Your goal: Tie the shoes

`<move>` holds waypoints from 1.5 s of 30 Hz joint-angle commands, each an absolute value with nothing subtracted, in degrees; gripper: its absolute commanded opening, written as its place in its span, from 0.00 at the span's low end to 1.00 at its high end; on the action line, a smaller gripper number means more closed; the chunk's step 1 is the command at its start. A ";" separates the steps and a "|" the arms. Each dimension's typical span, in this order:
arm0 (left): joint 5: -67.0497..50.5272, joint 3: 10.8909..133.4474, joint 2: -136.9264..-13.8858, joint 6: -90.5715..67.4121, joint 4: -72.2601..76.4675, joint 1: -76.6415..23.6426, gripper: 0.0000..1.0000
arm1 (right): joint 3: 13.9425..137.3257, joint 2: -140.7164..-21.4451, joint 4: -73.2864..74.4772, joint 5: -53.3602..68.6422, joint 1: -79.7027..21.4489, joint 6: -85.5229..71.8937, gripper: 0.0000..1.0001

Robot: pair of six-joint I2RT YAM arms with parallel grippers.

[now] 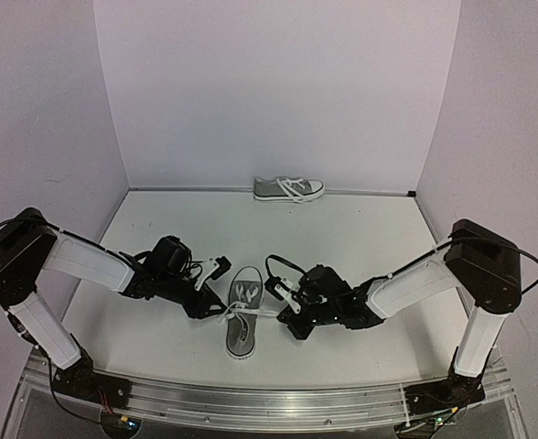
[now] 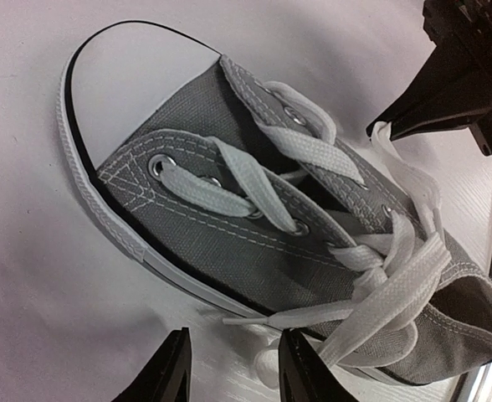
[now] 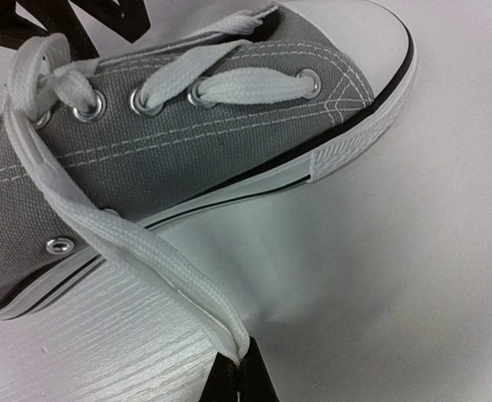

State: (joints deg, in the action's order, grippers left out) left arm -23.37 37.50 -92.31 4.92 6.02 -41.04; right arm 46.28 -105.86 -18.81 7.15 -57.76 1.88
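Left gripper point(image 2: 235, 342) sits at 9 o'clock of the near shoe point(image 1: 242, 315). Its fingers are apart, with a loose bit of lace lying on the table point(image 1: 360, 229) between them, not pinched. The near shoe is at table center near the front edge, sole down, toe at 12 o'clock, laces loosely crossed and untied. Far shoe point(image 1: 289, 189) is at 12 o'clock from it, against the back wall, toe toward 3 o'clock. Right gripper point(image 3: 239, 365) is at 3 o'clock of the near shoe, fingers together, clamped on a lace point(image 3: 129, 243) that runs from the top eyelets down the shoe's side to the fingertips.
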 commanded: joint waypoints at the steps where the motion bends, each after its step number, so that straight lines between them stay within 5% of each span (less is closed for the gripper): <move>1: -25.63 40.26 -94.35 7.13 6.89 -40.90 0.38 | 47.99 -106.84 -18.69 7.00 -57.43 1.49 0.00; 13: -29.13 43.49 -98.48 8.82 7.68 -41.53 0.47 | 48.32 -107.20 -18.27 6.79 -57.44 1.46 0.00; 26: -27.85 40.05 -92.94 6.50 7.81 -41.53 0.01 | 47.81 -105.89 -17.82 6.72 -57.45 1.06 0.00; 45: 2.78 35.62 -78.46 -15.37 -1.48 -36.52 0.00 | 42.91 -95.99 -16.74 3.94 -56.30 -10.44 0.00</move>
State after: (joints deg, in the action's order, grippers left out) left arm -5.81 34.74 -81.14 -7.79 2.72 -37.94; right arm 44.47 -100.31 -17.23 6.03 -56.61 -4.10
